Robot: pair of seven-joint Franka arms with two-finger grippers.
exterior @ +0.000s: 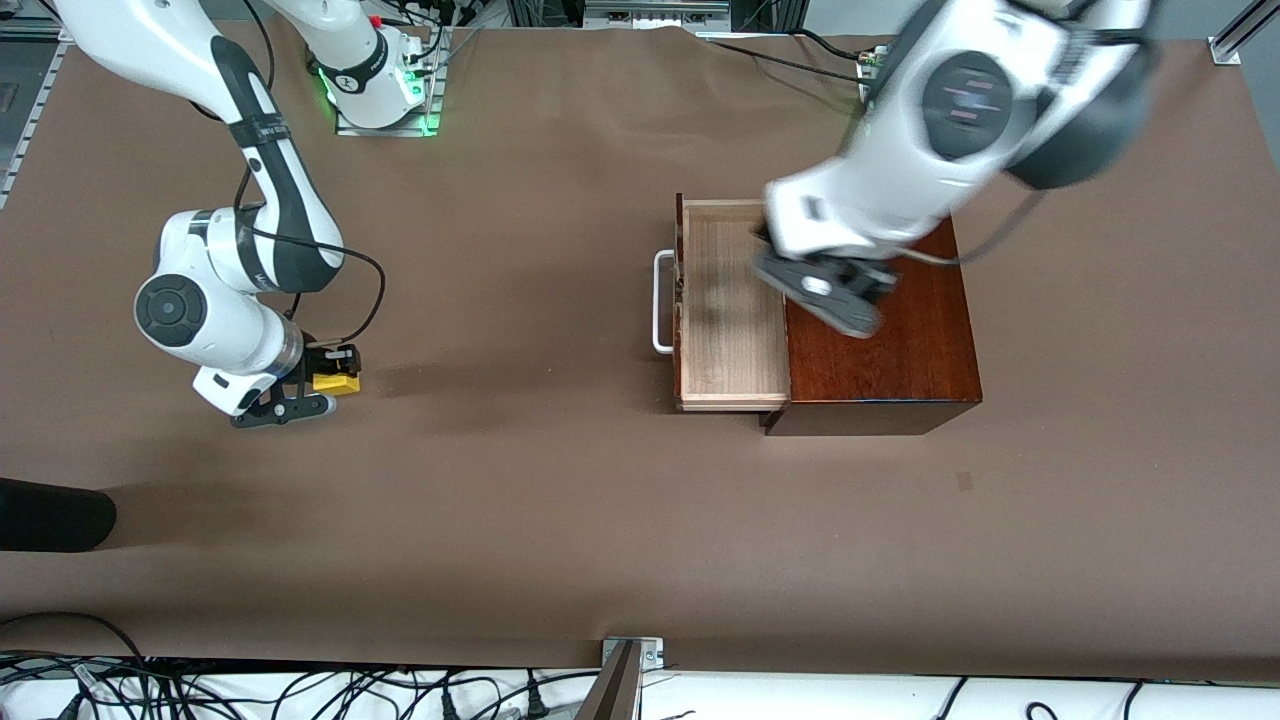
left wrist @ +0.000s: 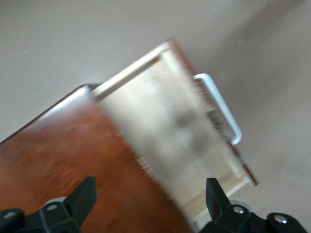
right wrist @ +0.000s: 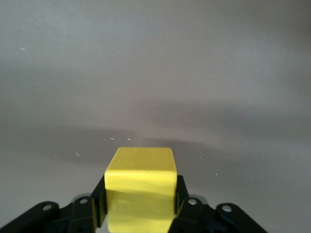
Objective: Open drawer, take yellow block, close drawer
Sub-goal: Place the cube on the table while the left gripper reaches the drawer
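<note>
The drawer [exterior: 730, 310] of the dark reddish-brown wooden box [exterior: 880, 340] stands pulled out toward the right arm's end, its white bar handle [exterior: 660, 300] leading. Its pale wood inside shows empty. My left gripper [exterior: 830, 295] hangs open over the box's top where it meets the drawer; in the left wrist view its gripper [left wrist: 150, 189] is empty above the box [left wrist: 73, 155] and drawer [left wrist: 180, 126]. My right gripper [exterior: 335, 382] is shut on the yellow block [exterior: 337, 383], low over the table at the right arm's end. The right wrist view shows the block [right wrist: 141, 184] between the fingers [right wrist: 95, 204].
A black object [exterior: 50, 515] lies at the table's edge near the right arm's end. Cables and a metal bracket [exterior: 630, 655] run along the table edge nearest the front camera. Brown tabletop [exterior: 520, 400] lies between the box and the right gripper.
</note>
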